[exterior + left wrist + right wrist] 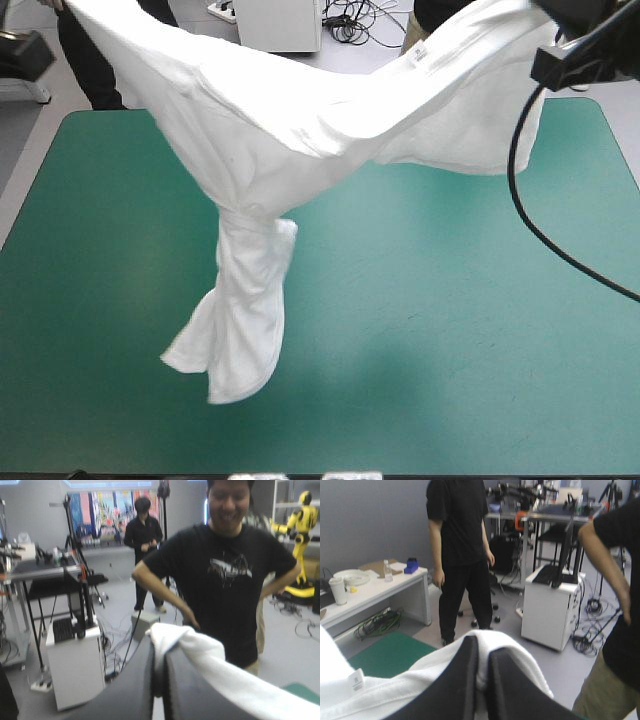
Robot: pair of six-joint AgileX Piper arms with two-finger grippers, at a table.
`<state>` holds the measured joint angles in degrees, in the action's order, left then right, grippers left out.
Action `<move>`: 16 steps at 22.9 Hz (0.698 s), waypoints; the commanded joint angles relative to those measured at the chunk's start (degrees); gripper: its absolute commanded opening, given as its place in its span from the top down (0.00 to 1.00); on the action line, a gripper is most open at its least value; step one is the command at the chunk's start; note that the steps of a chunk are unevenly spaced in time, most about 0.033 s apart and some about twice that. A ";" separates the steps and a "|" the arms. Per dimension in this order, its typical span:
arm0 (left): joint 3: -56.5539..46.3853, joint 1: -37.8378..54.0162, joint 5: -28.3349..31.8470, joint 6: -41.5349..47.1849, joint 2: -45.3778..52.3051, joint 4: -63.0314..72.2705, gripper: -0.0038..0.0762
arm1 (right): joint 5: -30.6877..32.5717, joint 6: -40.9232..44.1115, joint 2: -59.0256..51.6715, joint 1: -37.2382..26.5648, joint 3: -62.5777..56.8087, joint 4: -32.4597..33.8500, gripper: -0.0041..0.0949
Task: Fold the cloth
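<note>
The left tool (160,647) is all but pressed together, its black fingers (131,690) pinching a bunched fold of the white T-shirt (225,675). The cloth wells up between the tips and runs off to one side as a thick band. The right tool (481,651) stands the same way, nipped onto another fold of the cloth (a small white label (356,680) shows on the fabric beside it). Both tools are raised and look level into the room, with a patch of the teal-green cover below each. In the high view the T-shirt (300,110) hangs in the air, strung from far left to far right above the far edge of the desk (450,330) and sagging toward the middle. Below the sag, left of centre, the cloth narrows into a twist, and a long loose part drops from it over the near-left part of the desk. I cannot tell whether its lowest end touches the cover.
</note>
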<state>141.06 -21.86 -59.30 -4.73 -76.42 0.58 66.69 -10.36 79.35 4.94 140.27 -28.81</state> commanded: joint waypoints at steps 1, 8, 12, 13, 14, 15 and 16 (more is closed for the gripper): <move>4.99 0.09 10.26 -0.05 2.40 1.82 0.96 | -6.57 -1.26 -1.34 -0.29 8.41 -0.66 0.97; 6.25 0.09 16.78 -2.15 7.65 3.16 0.96 | -10.49 -2.00 -1.83 -0.29 17.96 -0.28 0.97; 6.25 0.09 16.64 -2.15 9.01 3.40 0.96 | -10.71 -2.39 -2.84 -0.29 18.41 -0.05 0.97; 6.25 0.09 16.05 -2.15 9.01 3.40 0.96 | -10.44 -2.39 -2.84 -0.29 18.41 -0.05 0.97; 6.14 0.09 14.91 -2.15 9.01 3.40 0.96 | -9.94 -2.39 -2.84 -0.29 18.41 -0.05 0.97; 6.03 0.09 13.61 -2.15 9.01 3.30 0.96 | -9.53 -2.39 -2.84 -0.29 18.30 0.13 0.97; 5.91 0.09 12.02 -2.15 8.86 2.81 0.96 | -8.77 -2.12 -2.73 -0.29 18.07 0.44 0.97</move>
<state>146.98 -21.81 -47.63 -6.84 -67.02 3.64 60.98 -12.26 76.50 4.94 158.32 -29.24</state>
